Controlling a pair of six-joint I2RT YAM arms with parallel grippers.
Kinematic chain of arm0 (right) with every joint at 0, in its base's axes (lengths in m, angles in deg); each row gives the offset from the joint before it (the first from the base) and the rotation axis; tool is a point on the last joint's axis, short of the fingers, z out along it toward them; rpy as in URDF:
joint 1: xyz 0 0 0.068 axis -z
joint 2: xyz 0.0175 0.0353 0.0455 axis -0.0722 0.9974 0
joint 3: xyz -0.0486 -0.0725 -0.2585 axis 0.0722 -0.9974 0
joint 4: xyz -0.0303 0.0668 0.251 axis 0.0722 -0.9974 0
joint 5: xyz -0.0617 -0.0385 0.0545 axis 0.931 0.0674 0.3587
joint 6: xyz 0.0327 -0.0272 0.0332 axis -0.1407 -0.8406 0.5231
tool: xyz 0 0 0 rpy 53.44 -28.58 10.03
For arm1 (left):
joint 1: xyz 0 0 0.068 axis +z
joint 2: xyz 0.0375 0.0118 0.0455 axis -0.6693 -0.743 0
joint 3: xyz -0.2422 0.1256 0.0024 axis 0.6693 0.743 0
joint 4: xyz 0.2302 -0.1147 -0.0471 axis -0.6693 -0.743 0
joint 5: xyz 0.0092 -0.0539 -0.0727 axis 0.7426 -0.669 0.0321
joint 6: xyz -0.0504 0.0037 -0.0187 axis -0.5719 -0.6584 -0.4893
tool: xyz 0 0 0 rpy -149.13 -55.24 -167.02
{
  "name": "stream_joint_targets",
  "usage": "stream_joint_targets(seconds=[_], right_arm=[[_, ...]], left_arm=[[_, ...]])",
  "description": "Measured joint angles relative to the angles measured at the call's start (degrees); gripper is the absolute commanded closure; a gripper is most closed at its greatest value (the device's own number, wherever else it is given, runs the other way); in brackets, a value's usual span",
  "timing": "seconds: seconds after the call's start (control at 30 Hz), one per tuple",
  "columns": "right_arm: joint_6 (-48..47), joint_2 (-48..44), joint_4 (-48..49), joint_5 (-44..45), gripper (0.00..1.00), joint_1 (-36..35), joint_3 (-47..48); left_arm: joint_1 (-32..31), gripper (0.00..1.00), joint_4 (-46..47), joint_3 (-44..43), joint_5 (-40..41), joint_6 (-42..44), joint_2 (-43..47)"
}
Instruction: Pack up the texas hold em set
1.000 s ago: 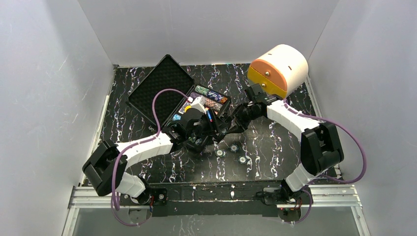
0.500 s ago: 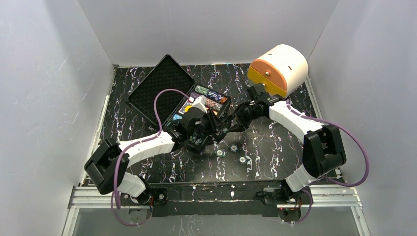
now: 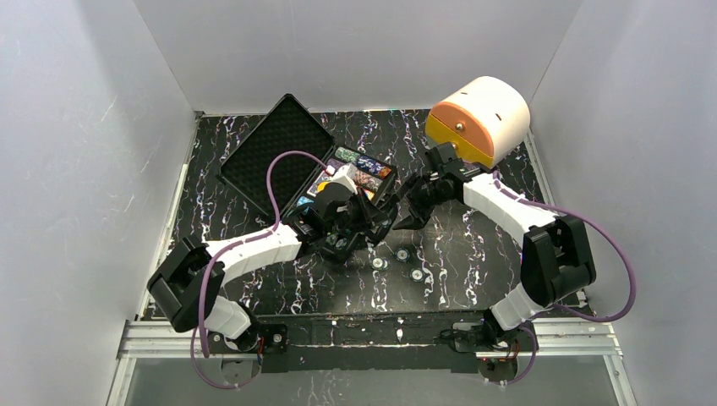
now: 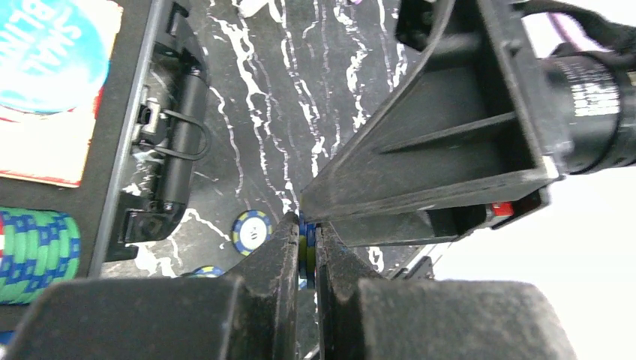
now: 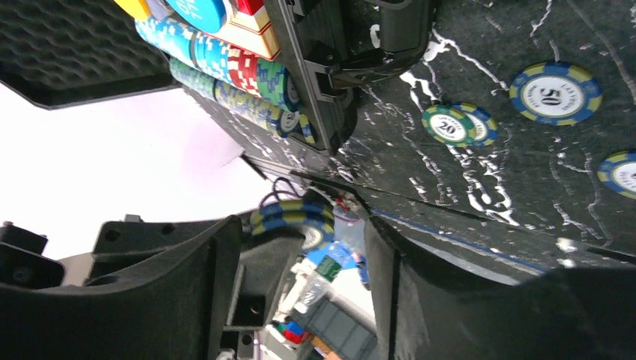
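- Pinching a thin stack of poker chips edge-on, the left end effector has its fingers nearly together, clamped on the blue-and-yellow rims
- The right end effector sits just beside it with its fingers spread apart; in its wrist view the same stack shows between them, but whether they touch it cannot be told
- Both meet well above the desk, just off the near right side of the open poker case
- Inside the case lie rows of chips, a blue "small blind" button and a green-and-blue chip roll
- Loose chips lie flat on the desk: a blue-and-yellow "50" chip, a green chip overlapping another, and a blue chip near the case latch
- The case lid lies open to the left, and an orange-and-cream rounded box stands at the far right corner
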Motion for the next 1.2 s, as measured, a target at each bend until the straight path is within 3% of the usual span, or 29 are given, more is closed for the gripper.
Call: stream_joint_targets(seconds=[0.13,0.33,0.6,1.0,1.2], right_arm=[[-2.6,-0.5,-2.3,3.4,0.19,-0.1,1.5],[-8.2,-6.6,-2.7,10.8,0.18,0.0,1.6],[-14.5,-20.0,5.8,18.4,0.21,0.0,-16.5],[-13.7,-35.7,10.1,18.6,0.23,0.0,-25.2],[-13.2,-37.9,10.1,18.3,0.24,0.0,-25.9]], left_arm=[[0.2,1.00,-2.7,0.0,1.6,3.3,0.1],[0.3,1.00,-9.7,0.0,0.5,13.5,3.8],[0.3,1.00,-19.5,0.2,-1.1,26.9,5.9],[0.3,1.00,-27.2,0.5,5.3,30.9,5.3],[0.1,1.00,-28.1,0.4,6.3,30.8,5.5]])
